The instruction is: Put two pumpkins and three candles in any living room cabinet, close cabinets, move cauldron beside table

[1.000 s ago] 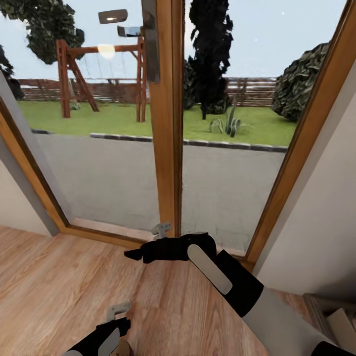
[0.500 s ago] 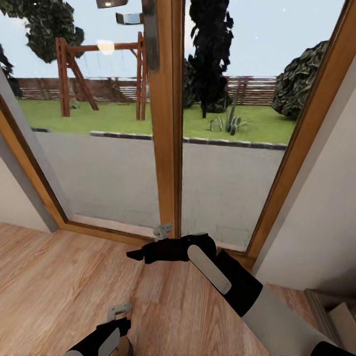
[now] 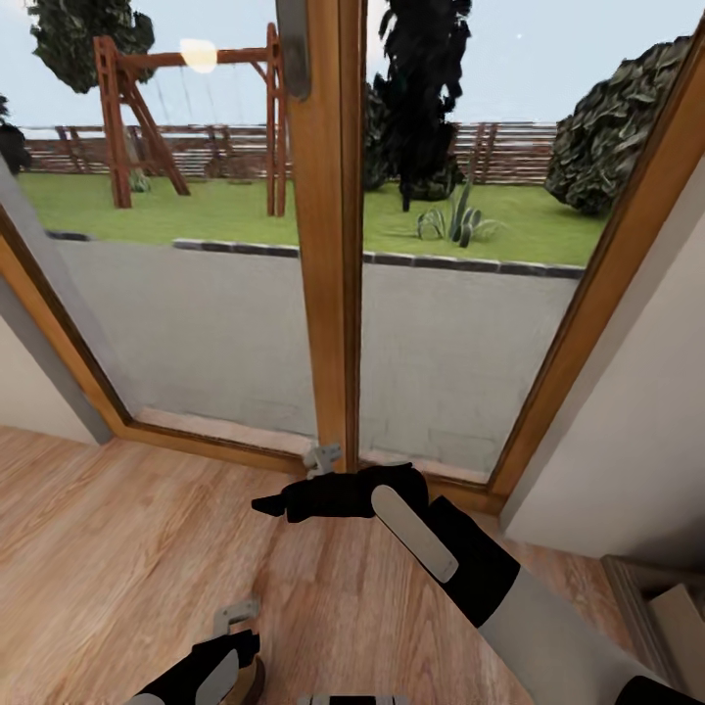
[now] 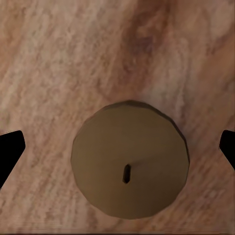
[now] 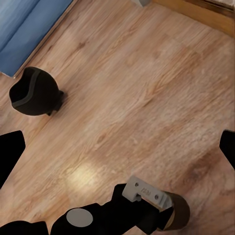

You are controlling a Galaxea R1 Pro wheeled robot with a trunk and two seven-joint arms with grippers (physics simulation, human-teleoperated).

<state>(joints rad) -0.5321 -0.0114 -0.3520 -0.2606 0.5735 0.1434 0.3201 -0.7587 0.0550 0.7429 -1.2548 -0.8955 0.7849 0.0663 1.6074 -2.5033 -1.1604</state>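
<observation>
A candle [image 4: 129, 164] with a dull tan round top and a dark wick stands on the wood floor, seen from straight above. It sits between the spread fingers of my left gripper [image 4: 117, 152], which is open, and neither finger touches it. In the head view the left gripper [image 3: 233, 654] hangs low with the candle [image 3: 253, 678] just under it. The right wrist view looks down on the same left gripper [image 5: 132, 213] and candle [image 5: 177, 211]. The black cauldron [image 5: 33, 93] stands on the floor further off. My right gripper [image 3: 269, 506] is open and holds nothing.
A tall glass door with a wooden frame [image 3: 328, 294] stands straight ahead, with a garden outside. A white wall [image 3: 627, 441] closes the right side. The corner of a piece of furniture [image 3: 666, 607] shows at the lower right. A blue rug [image 5: 22, 27] lies beside the cauldron.
The camera has moved: the door and garden sit slightly higher in the picture. Both arms keep the same pose.
</observation>
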